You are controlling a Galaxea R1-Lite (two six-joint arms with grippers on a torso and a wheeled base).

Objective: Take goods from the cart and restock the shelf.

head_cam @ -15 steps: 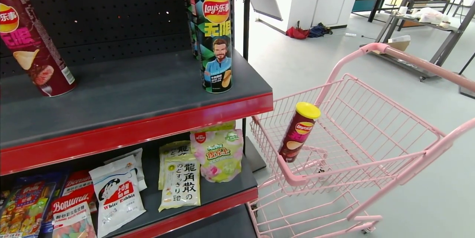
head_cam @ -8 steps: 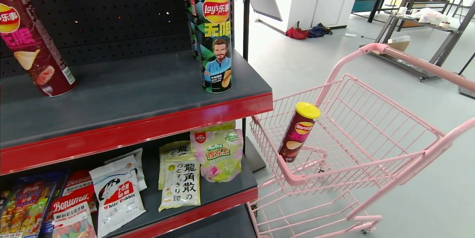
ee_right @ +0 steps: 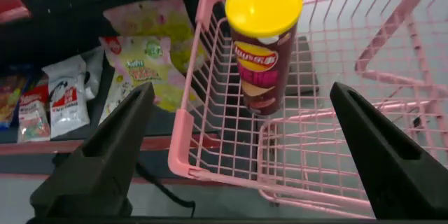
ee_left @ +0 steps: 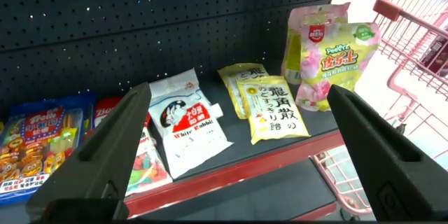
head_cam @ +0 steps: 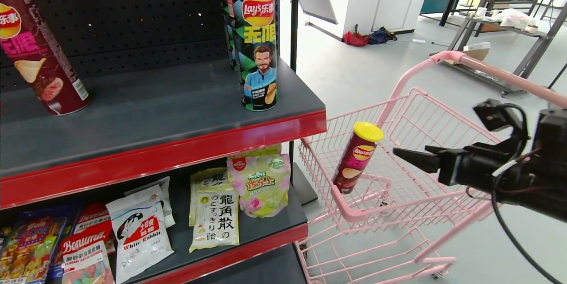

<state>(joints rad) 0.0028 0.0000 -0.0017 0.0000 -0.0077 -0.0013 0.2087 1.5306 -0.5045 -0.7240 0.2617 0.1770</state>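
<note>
Maroon chip can (head_cam: 358, 156) in the pink cart (head_cam: 350, 213), not gripped.
Can has a yellow lid and leans tilted in the basket corner nearest the shelf (head_cam: 155, 111). Right end effector (head_cam: 414, 155) is over the basket, fingers spread wide, empty, pointing at the can, near but not touching. Left end effector (ee_left: 239, 89) is spread wide, holding nothing, facing the snack bags (ee_left: 269, 108) on the lower tier. Upper tier: green chip can (head_cam: 259, 40) at the cart-side end, second maroon can (head_cam: 35, 49) far left, both standing.

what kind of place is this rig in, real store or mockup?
Likely a mock store aisle in a lab or workshop: a pegboard-backed shelf with chip cans and snack bags, a pink shopping cart beside it, metal workbenches on the open floor behind.
</note>
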